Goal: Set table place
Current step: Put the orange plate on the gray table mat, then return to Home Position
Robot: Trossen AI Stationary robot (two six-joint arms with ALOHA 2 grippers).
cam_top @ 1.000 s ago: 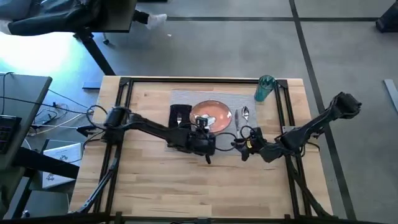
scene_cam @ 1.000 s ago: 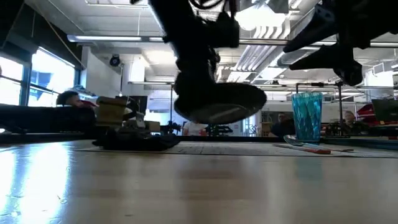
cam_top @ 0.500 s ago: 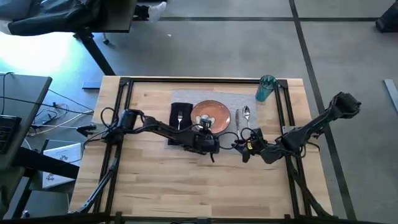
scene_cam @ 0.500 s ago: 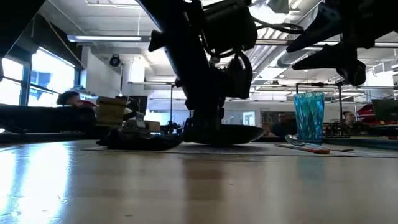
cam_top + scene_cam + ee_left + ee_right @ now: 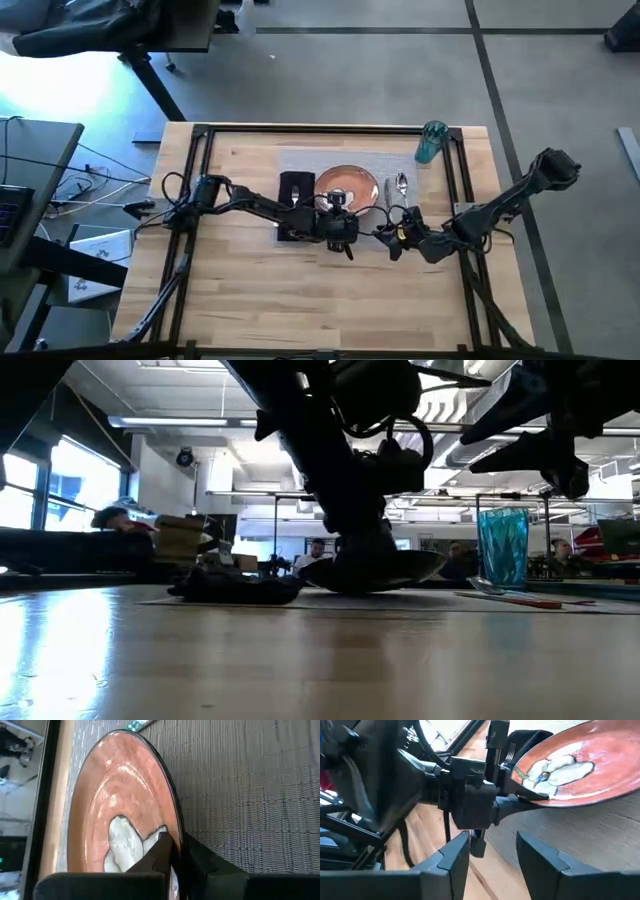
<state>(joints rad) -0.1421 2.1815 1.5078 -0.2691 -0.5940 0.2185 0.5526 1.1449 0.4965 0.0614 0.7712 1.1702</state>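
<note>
Now your left gripper [image 5: 342, 218] has slid the plate [image 5: 348, 186] further toward the cup [image 5: 432, 142] side than half a second ago, and the whole setting on the mat [image 5: 330, 160] sits shifted with it. You're still clamped on the plate's near rim, one finger [image 5: 159, 854] on top and one underneath, and the low view shows that rim lifted a little off the mat. Just beyond the gripper on its far left lies the napkin [image 5: 296, 190] with a fork on it. Between your two grippers, the spoon [image 5: 400, 184] and another piece of cutlery lie beside the plate. Your right gripper [image 5: 385, 233] hangs just beside the left one, fingers spread wide and holding nothing.
</note>
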